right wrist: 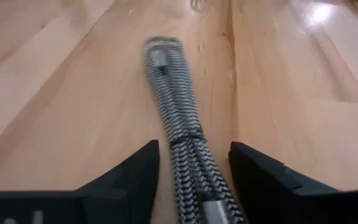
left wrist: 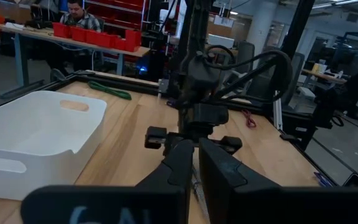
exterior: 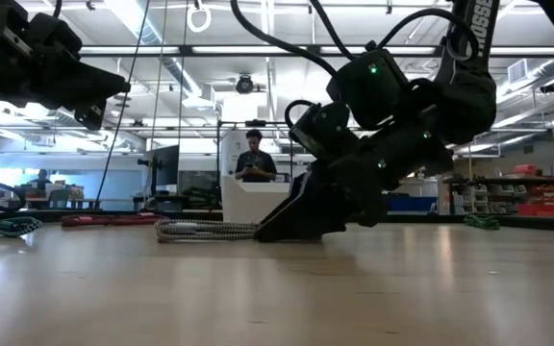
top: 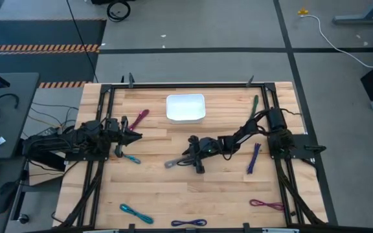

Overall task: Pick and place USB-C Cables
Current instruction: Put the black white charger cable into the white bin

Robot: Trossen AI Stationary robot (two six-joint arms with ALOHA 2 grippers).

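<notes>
A grey braided cable (top: 173, 162) lies flat on the wooden table near its middle. My right gripper (top: 186, 157) is low over the cable's right end and open. In the right wrist view (right wrist: 194, 152) one finger stands on each side of the cable (right wrist: 178, 124), with a gap on both sides. In the low view its fingers (exterior: 287, 223) reach down to the table beside the cable (exterior: 205, 231). My left gripper (top: 135, 136) hangs shut and empty above the table's left part, next to a teal cable (top: 132, 158) and a magenta cable (top: 139, 118).
A white bin (top: 186, 107) stands at the far middle. A green cable (top: 254, 103) and a purple cable (top: 254, 157) lie at the right. A magenta cable (top: 266, 204), a purple cable (top: 188, 223) and a teal cable (top: 136, 213) lie near the front edge.
</notes>
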